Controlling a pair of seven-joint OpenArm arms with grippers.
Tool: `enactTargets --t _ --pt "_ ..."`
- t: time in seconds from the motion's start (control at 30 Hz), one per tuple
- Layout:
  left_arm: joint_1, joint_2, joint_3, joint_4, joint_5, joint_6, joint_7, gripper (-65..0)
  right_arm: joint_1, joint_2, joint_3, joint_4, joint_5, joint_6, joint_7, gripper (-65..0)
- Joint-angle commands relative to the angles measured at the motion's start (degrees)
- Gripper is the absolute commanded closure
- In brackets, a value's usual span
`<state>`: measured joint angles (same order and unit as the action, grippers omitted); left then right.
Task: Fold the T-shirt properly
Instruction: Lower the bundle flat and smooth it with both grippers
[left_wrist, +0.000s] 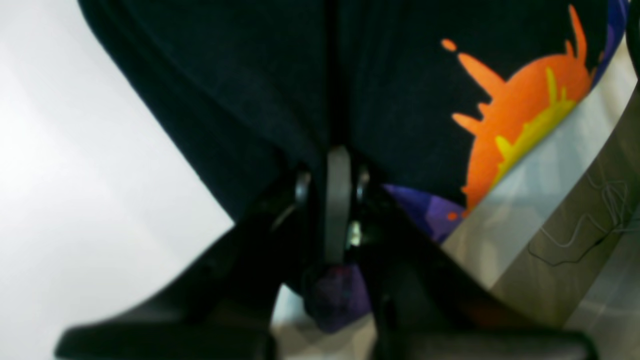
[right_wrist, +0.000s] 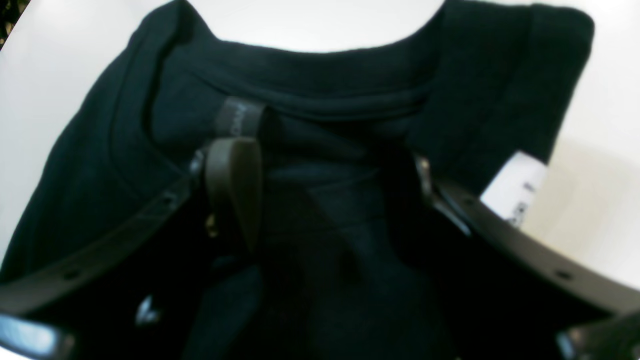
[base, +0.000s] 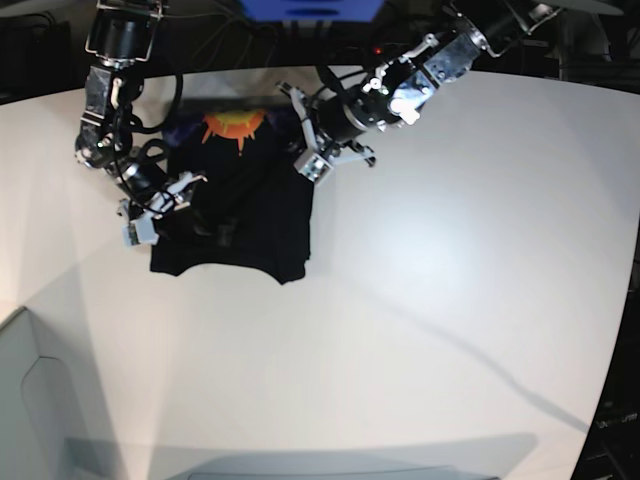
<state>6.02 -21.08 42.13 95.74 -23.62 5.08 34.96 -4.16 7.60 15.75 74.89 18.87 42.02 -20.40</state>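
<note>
We see the T-shirt (base: 245, 215) lying on the white table (base: 420, 300) toward its far left part in the base view, gathered into a rough dark rectangle with the orange sun-like print (base: 232, 127) showing at its far edge. In the left wrist view the same print (left_wrist: 525, 120) sits at the upper right, orange with yellow streaks and a purple-blue border below it, and the black cloth fills the top of the picture. The left gripper (left_wrist: 339, 200) has its fingers pressed together, and a fold of purple-tinted fabric is bunched just behind them; we cannot tell for certain whether cloth is caught between the tips. In the base view this gripper (base: 318, 150) sits at the shirt's far right corner. The right gripper (right_wrist: 320, 170) has its jaws spread wide over the neckline, with the collar (right_wrist: 320, 75) curving ahead of it, a dark label near one finger (right_wrist: 234, 185) and a small white tag (right_wrist: 515, 187) sticking out at the right edge of the cloth. In the base view it (base: 165, 205) rests at the shirt's left side.
</note>
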Motion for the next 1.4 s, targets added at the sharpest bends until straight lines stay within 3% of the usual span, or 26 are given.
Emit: enactTargets --t 0.0,0.17,0.47,0.9,1.0,1.17,1.37 --pt "1.1 -2.2 -0.2 -1.0 2.6 3.0 8.8 0.0 0.1 0.8 0.5 0.4 -3.0 -2.0 -2.8 -38.4" --pt "1.1 -2.2 -0.3 -1.0 2.6 3.0 8.8 0.0 -1.4 0.2 0.4 8.1 -2.9 -2.0 -3.4 -38.4" --pt "0.7 -1.8 -0.4 -0.6 2.1 3.0 8.8 0.0 -7.8 -4.0 0.2 24.3 -2.9 -2.0 -3.5 -38.5" --pt "0.6 -2.1 -0.5 7.1 2.1 3.1 9.5 0.0 -12.1 -4.8 0.2 26.4 -2.9 -2.0 -3.5 -38.5" --pt "0.6 -2.1 -0.5 7.1 2.4 3.1 9.5 -6.1 -12.2 -4.8 0.2 26.4 -2.9 -2.0 -3.5 -38.5" --pt "0.8 -2.1 -0.5 7.2 2.5 3.1 9.5 -24.3 -12.2 -4.8 0.2 26.4 -2.9 -2.0 -3.5 -38.5" --pt "1.1 -3.0 -0.5 13.0 2.4 3.1 9.5 -24.6 -12.1 -4.8 0.1 26.5 -2.9 -2.0 -3.5 -38.5"
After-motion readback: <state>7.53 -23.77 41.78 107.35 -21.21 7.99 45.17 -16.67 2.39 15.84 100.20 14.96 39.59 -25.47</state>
